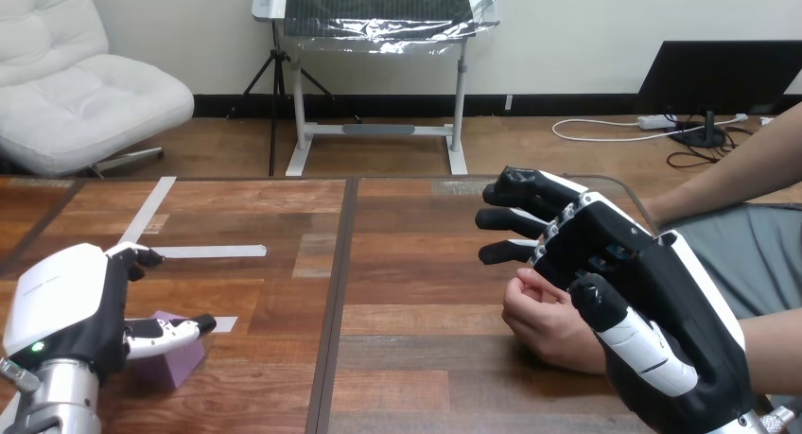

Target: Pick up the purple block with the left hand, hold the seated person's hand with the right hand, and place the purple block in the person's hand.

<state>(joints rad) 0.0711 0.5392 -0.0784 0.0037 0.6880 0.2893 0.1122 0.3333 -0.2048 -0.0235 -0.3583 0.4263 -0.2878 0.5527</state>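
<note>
Your left hand (71,306) sits low at the near left corner of the wooden table (407,264), its white back shell turned up toward you. The purple block (180,366) is right against that hand's inner side, partly covered by it, and appears to be sitting on the table top. From this angle you cannot tell whether the hand has a grip on the block or is only resting against it.

Your right hand (653,273) is raised on the other side of the table, well apart from the left hand and the block. Its fingers (515,218) reach out toward the middle of the table, spread and only slightly bent, clamped on nothing. Its thumb (643,349) hangs at the near side, also free.

The person's hand (544,321) lies just under and behind your right hand, resting on the table with its own fingers loosely curled inward. Your hand overlaps its wrist in the view, but nothing of yours is wrapped round it, and you cannot tell whether the two touch. A second forearm (738,174) of the person crosses the far right edge, behind your right hand.

Further out, pale tape strips (208,251) lie flat on the left half of the table, beyond the block.
</note>
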